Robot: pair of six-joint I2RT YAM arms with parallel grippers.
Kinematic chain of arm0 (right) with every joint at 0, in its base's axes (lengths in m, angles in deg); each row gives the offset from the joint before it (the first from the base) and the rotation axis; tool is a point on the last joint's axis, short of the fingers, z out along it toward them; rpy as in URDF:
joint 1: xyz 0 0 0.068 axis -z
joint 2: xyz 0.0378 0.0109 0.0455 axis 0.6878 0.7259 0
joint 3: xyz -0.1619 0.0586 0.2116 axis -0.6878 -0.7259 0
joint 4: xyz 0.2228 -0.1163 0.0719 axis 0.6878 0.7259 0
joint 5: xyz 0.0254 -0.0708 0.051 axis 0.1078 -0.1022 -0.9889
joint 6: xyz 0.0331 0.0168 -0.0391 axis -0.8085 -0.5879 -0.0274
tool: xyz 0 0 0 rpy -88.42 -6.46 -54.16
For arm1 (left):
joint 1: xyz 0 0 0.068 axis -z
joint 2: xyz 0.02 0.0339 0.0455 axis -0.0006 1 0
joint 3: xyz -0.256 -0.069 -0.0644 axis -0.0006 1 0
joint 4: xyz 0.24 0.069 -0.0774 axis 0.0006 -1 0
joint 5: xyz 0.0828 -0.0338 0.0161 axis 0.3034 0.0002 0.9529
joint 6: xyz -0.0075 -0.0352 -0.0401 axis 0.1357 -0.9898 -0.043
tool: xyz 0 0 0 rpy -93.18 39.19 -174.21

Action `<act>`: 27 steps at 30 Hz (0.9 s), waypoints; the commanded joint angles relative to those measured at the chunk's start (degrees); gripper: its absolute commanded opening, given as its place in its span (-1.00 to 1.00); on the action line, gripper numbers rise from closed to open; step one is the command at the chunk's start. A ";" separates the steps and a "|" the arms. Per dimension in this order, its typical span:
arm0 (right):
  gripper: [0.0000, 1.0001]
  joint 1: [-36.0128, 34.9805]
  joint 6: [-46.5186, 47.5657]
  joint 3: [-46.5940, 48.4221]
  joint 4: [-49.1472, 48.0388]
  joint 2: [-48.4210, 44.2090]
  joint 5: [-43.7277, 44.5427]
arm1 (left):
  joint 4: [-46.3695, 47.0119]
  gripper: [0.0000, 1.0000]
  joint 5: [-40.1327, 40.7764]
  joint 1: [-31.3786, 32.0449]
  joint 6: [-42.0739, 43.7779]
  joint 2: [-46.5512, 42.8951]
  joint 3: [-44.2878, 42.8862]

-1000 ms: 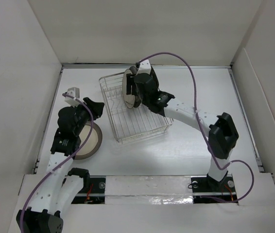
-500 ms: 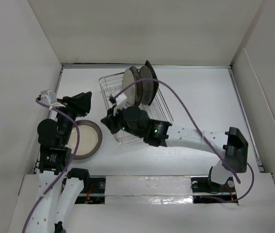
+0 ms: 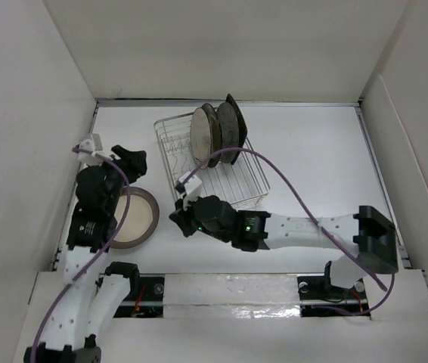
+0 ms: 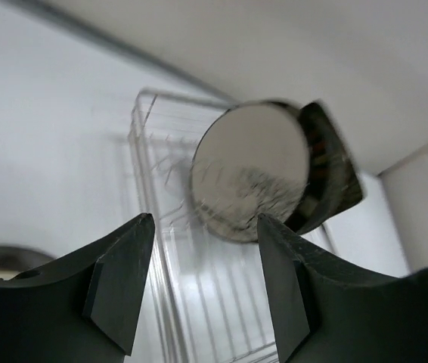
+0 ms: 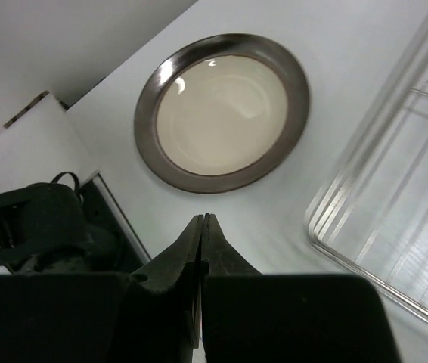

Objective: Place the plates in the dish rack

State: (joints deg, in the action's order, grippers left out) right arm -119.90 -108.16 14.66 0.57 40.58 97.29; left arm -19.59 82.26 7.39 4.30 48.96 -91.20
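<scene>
The dish rack is a silver wire basket at the back middle of the table. Four plates stand on edge at its far end: a cream one in front, then three darker ones. A cream plate with a brown rim lies flat on the table left of the rack. My right gripper is shut and empty, well above the table between that plate and the rack's near corner. My left gripper hovers open above the flat plate's far side, facing the rack, nothing between its fingers.
White walls enclose the table on the left, back and right. The right arm stretches across the front of the table, its purple cable looping over the rack's right side. The left arm's base sits near the flat plate.
My right gripper let go of a plate at the rack, shut, and swung across toward the flat plate. My left gripper opened wider and lifted away from that plate.
</scene>
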 commanded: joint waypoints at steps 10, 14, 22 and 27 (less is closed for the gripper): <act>-1.00 6.91 2.78 -21.69 -3.36 -34.61 10.19 | -7.28 0.33 10.84 -0.76 1.98 26.85 2.12; -1.00 12.79 3.49 -24.85 -0.02 -42.87 9.49 | -9.75 0.46 12.07 -1.82 4.27 33.45 0.28; -1.00 21.68 1.20 -30.84 -0.55 -49.57 -2.36 | -6.07 0.45 6.28 -11.48 3.13 40.93 3.35; -1.00 21.69 1.11 -31.01 -0.89 -50.01 -3.96 | -3.70 0.54 3.91 -11.49 2.17 46.02 1.59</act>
State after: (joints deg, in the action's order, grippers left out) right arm -98.52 -106.74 -16.71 1.27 -8.68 96.62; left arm -25.95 88.97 -4.24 7.12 93.24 -88.10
